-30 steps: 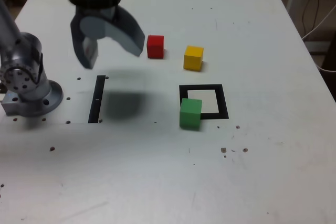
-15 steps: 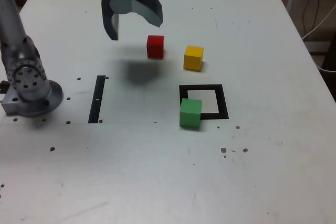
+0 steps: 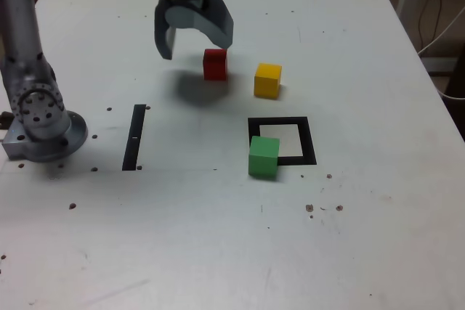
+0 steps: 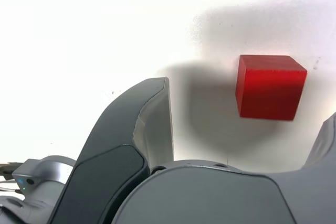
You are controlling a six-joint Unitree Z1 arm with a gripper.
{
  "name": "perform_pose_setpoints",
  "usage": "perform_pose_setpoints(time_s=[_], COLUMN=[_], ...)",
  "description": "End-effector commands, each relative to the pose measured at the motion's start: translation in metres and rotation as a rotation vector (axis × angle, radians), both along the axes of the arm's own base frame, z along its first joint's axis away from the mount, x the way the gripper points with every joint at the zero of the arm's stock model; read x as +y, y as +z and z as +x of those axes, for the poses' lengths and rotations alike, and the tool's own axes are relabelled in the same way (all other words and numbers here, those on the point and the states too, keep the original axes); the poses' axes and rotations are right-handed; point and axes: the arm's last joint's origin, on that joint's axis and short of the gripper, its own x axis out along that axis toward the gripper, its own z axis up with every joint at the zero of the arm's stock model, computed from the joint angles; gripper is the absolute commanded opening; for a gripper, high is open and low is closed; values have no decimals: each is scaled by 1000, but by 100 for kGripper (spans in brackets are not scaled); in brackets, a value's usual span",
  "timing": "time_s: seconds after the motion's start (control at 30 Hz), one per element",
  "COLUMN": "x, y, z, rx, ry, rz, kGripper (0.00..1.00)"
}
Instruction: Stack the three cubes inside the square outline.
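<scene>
Red cube: on the bare table [image 3: 182, 252], nearest of the three to its far edge as the exterior view shows it; upright, unheld [image 3: 215, 65]
Gripper: fingers wide apart above the table beside the red cube, clamped on nothing [image 3: 197, 51]
Yellow cube: just right of the red one in the exterior view, slightly farther from the far edge [image 3: 267, 81]
Green cube: at the square outline's near left corner in that view, hiding it [image 3: 264, 157]
Square outline: flat black frame, pale centre without a cube [image 3: 309, 139]
Red cube's handling: probably light and stiff, hardly fragile; matte faces should resist slipping
Red cube's hold: centre the fingers first, then pinch two opposite upright faces at mid-height, leaving top and underside free for stacking
</scene>
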Motion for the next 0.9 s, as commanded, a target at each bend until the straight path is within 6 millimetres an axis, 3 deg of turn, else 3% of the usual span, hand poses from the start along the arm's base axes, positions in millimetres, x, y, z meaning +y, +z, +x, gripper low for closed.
perform_pose_setpoints(time_s=[0.0, 0.27, 0.57, 0.87], x=[1, -2, -6, -1], y=[-6, -5, -7, -22], z=[4, 8, 20, 32], rx=[11, 18, -19, 21], ry=[-7, -30, -53, -56], rz=[0, -11, 6, -12], kGripper=[99, 97, 87, 85])
